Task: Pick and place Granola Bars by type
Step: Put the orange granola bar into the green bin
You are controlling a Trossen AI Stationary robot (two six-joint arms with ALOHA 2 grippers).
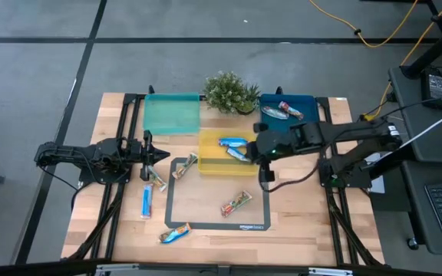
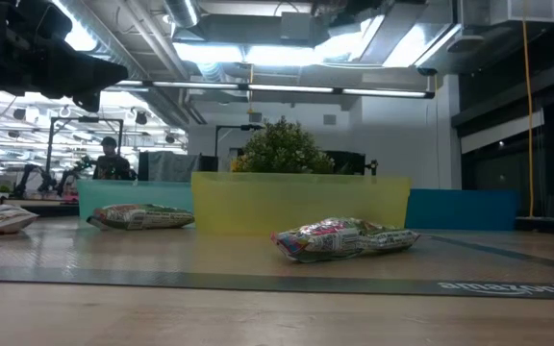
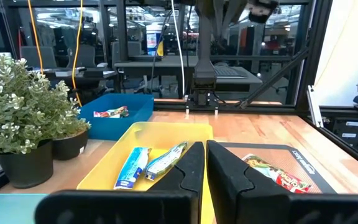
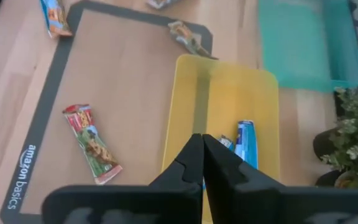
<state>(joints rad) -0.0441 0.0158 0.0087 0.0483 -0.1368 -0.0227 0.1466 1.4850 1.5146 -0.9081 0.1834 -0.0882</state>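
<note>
— Yellow tray (image 1: pixel 209 165) from above, holding two blue bars (image 1: pixel 233 147); right gripper (image 1: pixel 264 150) hovering shut and empty over it?
— Yes. Low down, lying on the mat (image 2: pixel 258 281), a red-green bar (image 2: pixel 344 237). Wrist-side, left gripper (image 3: pixel 205 163) closed, seemingly gripping nothing.

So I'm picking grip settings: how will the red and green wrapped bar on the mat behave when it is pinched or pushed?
The red and green bar lies flat on the mat, so it should slide, not roll. Its wrapper looks glossy and crinkled in the low view, so probably slippery, with floppy ends around a firmer middle. It is likely light.
</note>
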